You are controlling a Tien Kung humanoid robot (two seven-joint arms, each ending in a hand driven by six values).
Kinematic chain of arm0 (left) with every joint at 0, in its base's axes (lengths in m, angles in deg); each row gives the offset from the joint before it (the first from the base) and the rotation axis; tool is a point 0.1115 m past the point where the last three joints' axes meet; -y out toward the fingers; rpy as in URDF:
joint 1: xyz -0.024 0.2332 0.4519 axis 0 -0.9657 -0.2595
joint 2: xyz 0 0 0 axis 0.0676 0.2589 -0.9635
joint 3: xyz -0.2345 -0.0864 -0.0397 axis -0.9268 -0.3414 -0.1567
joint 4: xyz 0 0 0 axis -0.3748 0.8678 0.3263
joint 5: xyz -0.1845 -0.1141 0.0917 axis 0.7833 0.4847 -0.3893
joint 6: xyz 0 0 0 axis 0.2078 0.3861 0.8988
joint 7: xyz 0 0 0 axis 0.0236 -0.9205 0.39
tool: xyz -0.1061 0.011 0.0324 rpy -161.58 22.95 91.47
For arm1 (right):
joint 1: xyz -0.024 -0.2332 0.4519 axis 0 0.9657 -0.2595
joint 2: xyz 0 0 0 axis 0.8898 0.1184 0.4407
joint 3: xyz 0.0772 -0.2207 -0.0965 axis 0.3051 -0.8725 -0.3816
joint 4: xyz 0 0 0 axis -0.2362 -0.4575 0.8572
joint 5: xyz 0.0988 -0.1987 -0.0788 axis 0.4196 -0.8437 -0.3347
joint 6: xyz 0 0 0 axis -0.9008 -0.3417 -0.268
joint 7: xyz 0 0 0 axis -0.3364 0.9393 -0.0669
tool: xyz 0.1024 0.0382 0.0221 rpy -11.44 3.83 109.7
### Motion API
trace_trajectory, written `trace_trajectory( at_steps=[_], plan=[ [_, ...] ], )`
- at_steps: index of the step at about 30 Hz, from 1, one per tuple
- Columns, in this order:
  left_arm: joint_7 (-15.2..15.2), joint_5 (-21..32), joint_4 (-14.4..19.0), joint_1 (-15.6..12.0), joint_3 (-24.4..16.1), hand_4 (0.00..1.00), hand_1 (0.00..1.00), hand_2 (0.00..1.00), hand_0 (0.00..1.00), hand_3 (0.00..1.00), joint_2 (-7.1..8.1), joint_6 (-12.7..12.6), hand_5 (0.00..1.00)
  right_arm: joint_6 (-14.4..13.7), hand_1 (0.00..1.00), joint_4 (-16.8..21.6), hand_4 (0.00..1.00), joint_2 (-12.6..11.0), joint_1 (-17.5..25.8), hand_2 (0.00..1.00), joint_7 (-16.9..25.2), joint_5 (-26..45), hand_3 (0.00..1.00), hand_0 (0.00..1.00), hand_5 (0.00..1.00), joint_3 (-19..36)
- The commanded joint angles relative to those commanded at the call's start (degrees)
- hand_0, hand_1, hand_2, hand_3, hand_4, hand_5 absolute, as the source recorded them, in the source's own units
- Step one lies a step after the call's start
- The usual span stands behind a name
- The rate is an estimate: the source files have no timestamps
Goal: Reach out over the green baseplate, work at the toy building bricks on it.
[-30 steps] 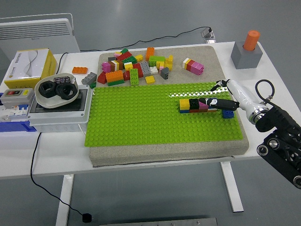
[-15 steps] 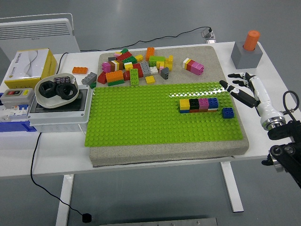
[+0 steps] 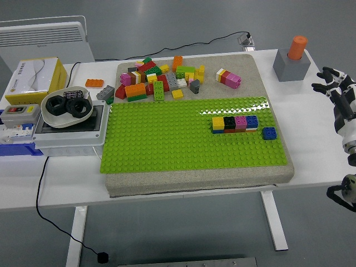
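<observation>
Grey floor [image 3: 167, 28], white radiator [image 3: 41, 33]

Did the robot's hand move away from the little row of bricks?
Yes. The right hand pulled back rightward off the green baseplate, away from the brick row, to the table's right edge beside the grey block.

White right hand [image 3: 340, 100], black-jointed fingers [image 3: 322, 87]
</observation>
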Motion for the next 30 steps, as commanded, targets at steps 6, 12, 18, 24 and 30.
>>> trace_trajectory(
  at_steps=[6,12,18,24,30],
  plan=[
    [0.0,-1.8,0.0,0.8,0.3,0.894,0.689,0.667,0.735,0.745,0.48,2.0,0.839,0.4,0.503,-0.6,0.957,0.3,0.3,0.628,1.0,9.1,0.643,0.623,0.58,0.3],
    [-0.2,-3.2,0.0,1.2,-0.1,0.898,0.688,0.667,0.736,0.746,0.74,2.6,0.837,0.4,0.5,-0.6,0.97,0.3,0.6,0.624,1.1,13.5,0.645,0.619,0.593,1.1],
    [0.0,-3.9,0.0,0.9,-0.3,0.897,0.69,0.677,0.737,0.746,0.88,2.5,0.834,0.3,0.496,-0.5,0.959,-0.1,0.5,0.62,0.9,14.3,0.643,0.617,0.583,0.8],
    [0.3,-4.0,0.0,0.7,-0.4,0.902,0.69,0.679,0.738,0.746,1.05,2.3,0.837,0.2,0.494,-0.5,0.928,0.2,0.4,0.619,0.7,14.2,0.64,0.617,0.551,0.5],
    [0.4,-5.2,0.0,0.2,-0.7,0.932,0.691,0.687,0.741,0.747,1.06,2.4,0.857,0.1,0.495,-0.6,0.922,0.3,0.4,0.617,0.6,14.1,0.64,0.618,0.547,0.0]
  ],
)
